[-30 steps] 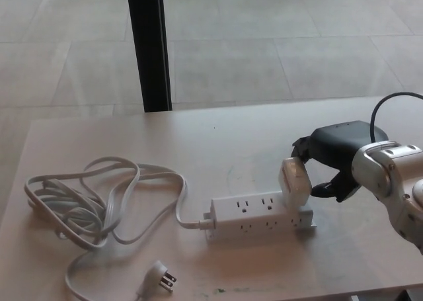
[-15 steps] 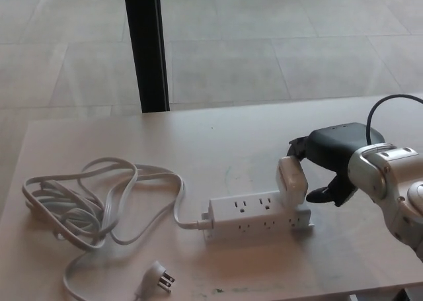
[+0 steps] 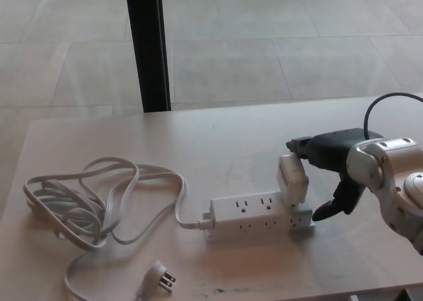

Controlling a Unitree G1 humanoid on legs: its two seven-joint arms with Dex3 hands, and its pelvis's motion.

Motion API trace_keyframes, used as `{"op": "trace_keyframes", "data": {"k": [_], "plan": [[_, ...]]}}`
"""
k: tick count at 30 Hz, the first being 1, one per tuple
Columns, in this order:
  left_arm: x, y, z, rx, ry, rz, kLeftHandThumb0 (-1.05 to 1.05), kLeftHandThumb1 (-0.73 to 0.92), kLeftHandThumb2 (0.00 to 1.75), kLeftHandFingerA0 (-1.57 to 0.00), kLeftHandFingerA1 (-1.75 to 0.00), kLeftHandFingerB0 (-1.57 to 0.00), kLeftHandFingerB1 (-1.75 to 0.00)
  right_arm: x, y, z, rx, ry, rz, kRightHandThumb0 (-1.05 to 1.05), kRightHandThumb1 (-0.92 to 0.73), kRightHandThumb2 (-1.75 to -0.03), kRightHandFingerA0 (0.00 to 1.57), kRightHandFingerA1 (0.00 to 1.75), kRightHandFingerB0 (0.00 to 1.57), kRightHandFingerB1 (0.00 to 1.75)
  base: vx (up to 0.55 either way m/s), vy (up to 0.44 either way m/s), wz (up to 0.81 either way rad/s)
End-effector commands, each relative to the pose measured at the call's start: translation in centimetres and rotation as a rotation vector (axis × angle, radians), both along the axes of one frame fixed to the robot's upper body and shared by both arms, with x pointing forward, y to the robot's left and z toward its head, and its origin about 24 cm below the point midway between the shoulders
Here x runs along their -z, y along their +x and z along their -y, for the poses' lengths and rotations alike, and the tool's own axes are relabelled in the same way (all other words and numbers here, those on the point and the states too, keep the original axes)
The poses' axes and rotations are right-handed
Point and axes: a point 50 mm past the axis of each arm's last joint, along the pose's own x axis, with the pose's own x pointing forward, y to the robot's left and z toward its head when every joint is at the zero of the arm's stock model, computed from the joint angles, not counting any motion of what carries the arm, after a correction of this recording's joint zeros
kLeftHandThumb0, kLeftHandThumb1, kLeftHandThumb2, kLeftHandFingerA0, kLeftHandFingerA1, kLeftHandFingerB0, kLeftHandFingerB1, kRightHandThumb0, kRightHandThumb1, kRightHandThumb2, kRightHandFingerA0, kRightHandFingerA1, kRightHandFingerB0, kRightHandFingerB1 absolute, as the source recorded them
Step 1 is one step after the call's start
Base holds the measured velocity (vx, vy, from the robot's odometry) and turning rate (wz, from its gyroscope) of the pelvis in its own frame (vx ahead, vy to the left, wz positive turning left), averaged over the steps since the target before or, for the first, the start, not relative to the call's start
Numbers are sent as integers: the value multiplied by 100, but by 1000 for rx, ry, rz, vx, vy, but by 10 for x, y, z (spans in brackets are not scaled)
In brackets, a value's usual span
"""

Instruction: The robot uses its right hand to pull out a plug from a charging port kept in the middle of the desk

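The plug [image 3: 293, 178], a white block adapter, sits in the rightmost end of the power strip [image 3: 259, 216], which lies near the middle of the tabletop [image 3: 218, 149] with its long axis running left to right. The plug stands up from the strip and leans slightly to the left at its top.

The right robot hand [image 3: 328, 170] is immediately to the right of the plug. One finger reaches the plug's upper edge; another hangs down beside the strip's right end, apart from it. A full grasp is not confirmed: the robot hand is not clamped on the plug. The left robot hand is not in view.

The extraction direction is judged to be upward, away from the strip's top face.

Compared with the earlier frames, the lower finger has dropped and spread from the plug, and the wrist has rotated. The plug remains seated.

The coiled cord [image 3: 86, 202] and its free prong end [image 3: 160, 277] lie well apart to the left.
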Motion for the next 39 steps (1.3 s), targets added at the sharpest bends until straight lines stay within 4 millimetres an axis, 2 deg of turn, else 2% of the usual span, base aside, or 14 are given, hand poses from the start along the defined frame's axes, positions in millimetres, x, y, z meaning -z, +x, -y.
{"op": "trace_keyframes", "data": {"k": [1,6,12,13,16,17,18,20,21,22,28,33,34,39], "plan": [[-5,1,-5,-8,36,17,-91,76,96,-73,-62,-56,-50,3,-6,-10,-2,71,32,-84,-43,-84,83,126,5,30,0,0,0],[-6,3,-5,-27,27,25,-88,92,70,-78,-61,-63,-47,0,-4,-20,-28,113,96,-86,-49,-86,77,121,10,43,0,0,0],[-6,2,-5,-21,31,27,-91,75,92,-73,-62,-57,-51,-2,-5,-32,-44,168,154,-75,-57,-58,80,152,29,38,0,0,0],[-6,1,-5,-22,28,28,-91,75,92,-73,-62,-57,-50,-3,-4,-34,-45,173,160,-76,-46,-89,85,131,22,48,0,0,0],[-6,1,-5,-15,29,22,-91,76,95,-72,-62,-55,-50,-2,-5,-34,-45,180,172,-83,-48,-88,91,139,30,50,0,0,0],[-5,0,-5,-18,28,24,-91,76,95,-73,-62,-56,-50,-2,-5,-34,-46,178,176,-71,-54,-61,79,156,34,42,0,0,0],[-5,1,-5,-19,27,26,-91,76,91,-75,-63,-57,-51,-1,-4,-33,-45,174,182,-67,-41,-87,84,124,25,49,0,0,0],[-5,1,-5,-19,30,26,-91,76,91,-75,-63,-57,-51,0,-4,-33,-43,172,181,-67,-41,-87,84,124,25,49,0,0,0],[-5,1,-5,-20,30,19,-86,92,71,-74,-55,-61,-44,1,-4,-30,-46,170,187,-69,-48,-62,84,143,35,42,0,0,0],[-5,1,-5,-19,30,20,-92,75,92,-73,-60,-57,-50,3,-4,-29,-40,172,199,-59,-53,-56,86,137,41,41,0,0,7],[-6,1,-6,-13,31,22,-92,76,95,-72,-62,-55,-50,9,-6,-26,-34,196,227,-42,-61,-58,83,125,49,47,0,0,0],[-7,1,-6,-18,29,26,-92,76,95,-74,-62,-56,-50,11,-8,-27,-57,196,240,-31,-64,-59,81,148,76,57,0,0,0],[-7,0,-6,-14,30,22,-85,92,71,-73,-53,-59,-42,11,-9,-27,-68,186,247,-35,-59,-58,85,161,92,56,0,0,0],[-6,-1,-6,-23,25,20,-85,92,73,-74,-54,-59,-43,10,-8,-24,-61,117,236,-35,-57,-63,87,164,84,60,0,0,0]]}}
